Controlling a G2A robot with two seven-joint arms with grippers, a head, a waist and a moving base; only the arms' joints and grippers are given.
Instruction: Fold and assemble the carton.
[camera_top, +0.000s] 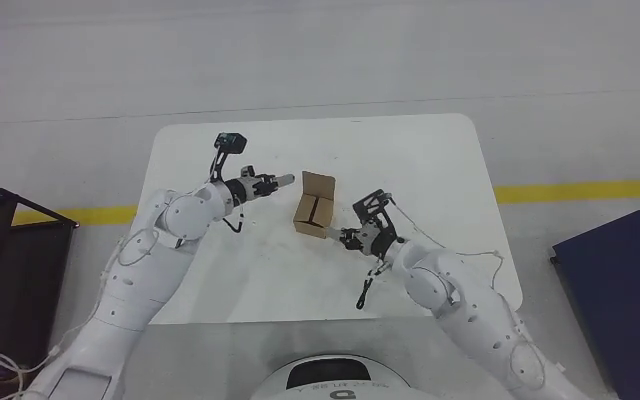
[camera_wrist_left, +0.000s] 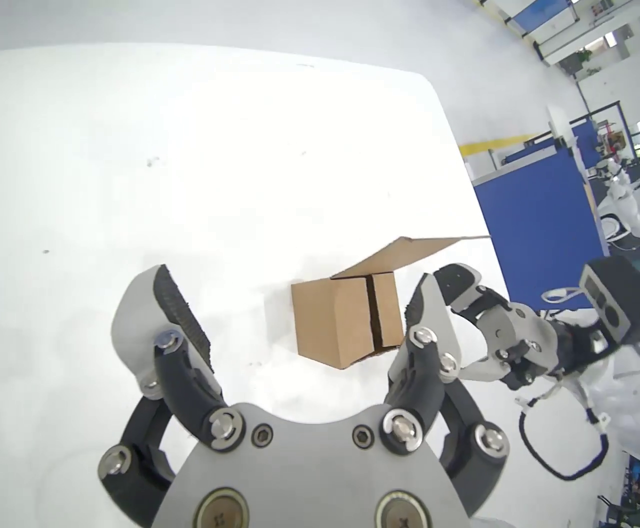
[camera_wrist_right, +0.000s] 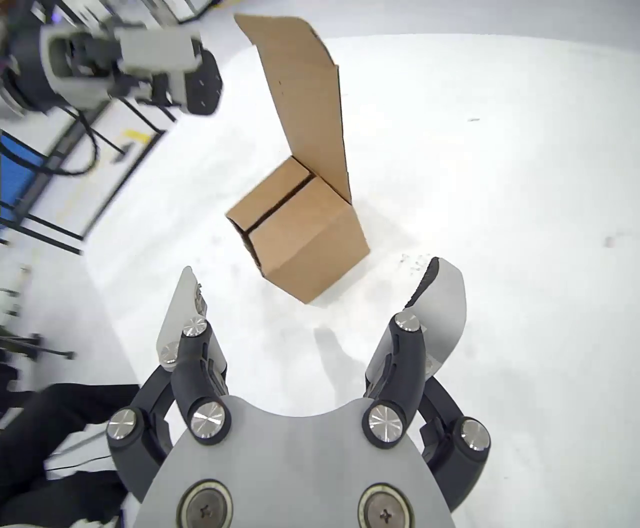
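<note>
The brown carton (camera_top: 312, 212) sits near the middle of the white counter (camera_top: 420, 160), between the two arms. One long flap (camera_wrist_right: 305, 100) stands open from it. Two shorter flaps are folded in, with a dark seam between them. The left arm's fingers (camera_wrist_left: 135, 310) are spread and near the carton without touching it. The right arm's fingers (camera_wrist_right: 445, 295) are also spread, close to the carton's opposite side, holding nothing.
</note>
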